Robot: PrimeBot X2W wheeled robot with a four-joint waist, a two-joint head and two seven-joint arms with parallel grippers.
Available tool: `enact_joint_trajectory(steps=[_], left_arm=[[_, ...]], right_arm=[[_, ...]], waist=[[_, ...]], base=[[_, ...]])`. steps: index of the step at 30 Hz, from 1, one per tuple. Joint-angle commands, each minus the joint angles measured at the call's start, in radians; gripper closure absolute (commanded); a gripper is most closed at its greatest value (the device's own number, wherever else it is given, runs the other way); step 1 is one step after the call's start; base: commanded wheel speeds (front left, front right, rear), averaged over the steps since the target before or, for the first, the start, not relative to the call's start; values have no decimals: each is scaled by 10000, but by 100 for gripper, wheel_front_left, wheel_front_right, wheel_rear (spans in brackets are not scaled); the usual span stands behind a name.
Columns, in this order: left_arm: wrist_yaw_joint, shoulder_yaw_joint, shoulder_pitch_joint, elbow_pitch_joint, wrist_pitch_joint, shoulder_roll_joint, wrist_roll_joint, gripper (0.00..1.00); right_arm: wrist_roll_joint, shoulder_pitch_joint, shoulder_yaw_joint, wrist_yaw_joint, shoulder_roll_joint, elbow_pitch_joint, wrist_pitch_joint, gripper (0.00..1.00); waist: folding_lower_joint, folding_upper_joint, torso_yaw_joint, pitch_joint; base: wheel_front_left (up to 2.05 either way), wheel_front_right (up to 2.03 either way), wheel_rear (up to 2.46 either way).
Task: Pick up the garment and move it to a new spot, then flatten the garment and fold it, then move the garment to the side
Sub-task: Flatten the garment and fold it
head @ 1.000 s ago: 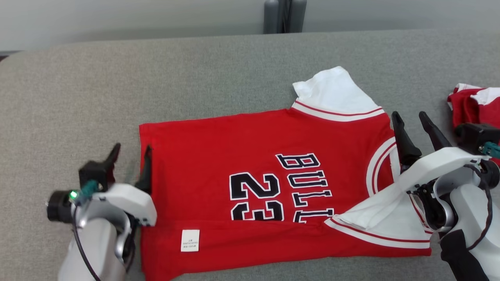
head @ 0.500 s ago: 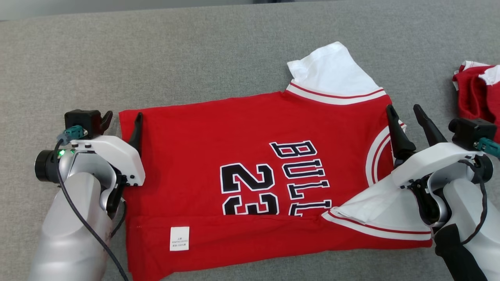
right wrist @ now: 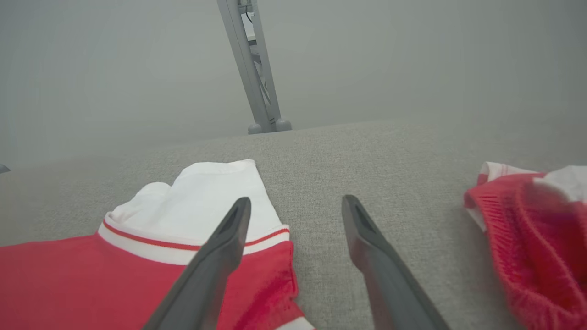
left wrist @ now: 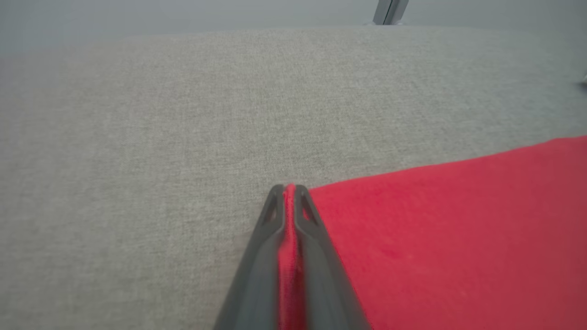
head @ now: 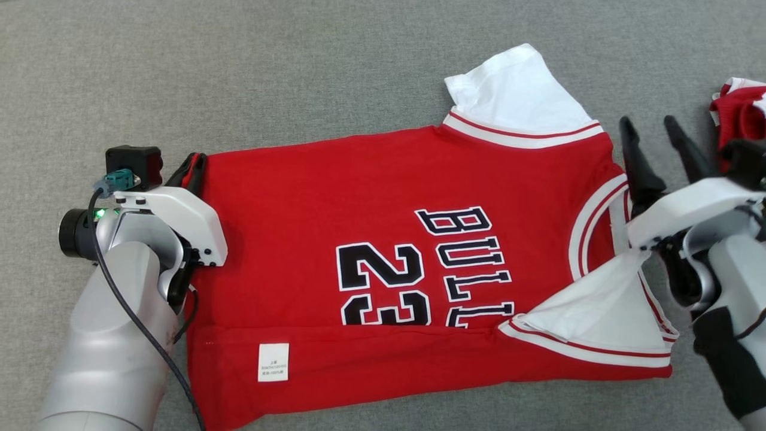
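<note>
A red short-sleeved basketball jersey (head: pixel 383 197) with white sleeves and black "BULLS 23" lettering lies spread flat on a grey fabric-covered desk (head: pixel 299 72). The jersey's near edge is folded over, showing a small white care label (head: pixel 273 362). At the jersey's far hem corner, the left gripper (head: pixel 192 163) has its jaws pressed together on a pinch of red cloth. At the jersey's collar end, the right gripper (head: pixel 648 124) hangs with jaws apart, holding nothing. Just past that end lies a crumpled red-and-white garment (head: pixel 742 111).
</note>
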Motion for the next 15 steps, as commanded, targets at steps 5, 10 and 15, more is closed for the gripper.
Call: enact_joint_trajectory(steps=[5, 10, 15], left_arm=[[-16, -104, -364, 334, -292, -11, -47, 100], [-47, -275, -641, 549, -475, -140, -73, 100], [-74, -508, -921, 680, -582, -320, -68, 100]], right_arm=[[169, -842, 226, 2, -328, 144, 694, 0], [1120, -1810, 561, 2, -527, 495, 2024, 0], [1797, -2958, 1078, 2, -884, 1004, 2993, 0]], waist=[[0, 0, 187, 75], [0, 0, 436, 221], [0, 0, 784, 476]], base=[[0, 0, 0], [0, 0, 0], [0, 0, 0]])
